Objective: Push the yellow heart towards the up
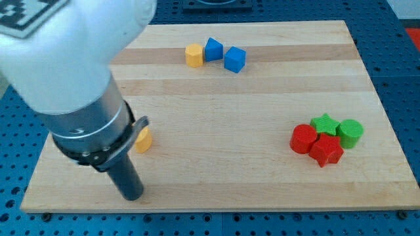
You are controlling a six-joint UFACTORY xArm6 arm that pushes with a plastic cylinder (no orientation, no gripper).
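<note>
Rod end, my tip, stood near the wooden board's bottom-left edge; no jaws fitted, so none to report. Yellow heart lay just above and to the view's right of the tip, half hidden by the arm, its shape probably a heart. Red cylinder, red star, green star and green cylinder clustered right. Yellow hexagon and two blue blocks sat farthest. Advice: centre the tip below the heart, then push straight toward the top.

Heart right of tip
</note>
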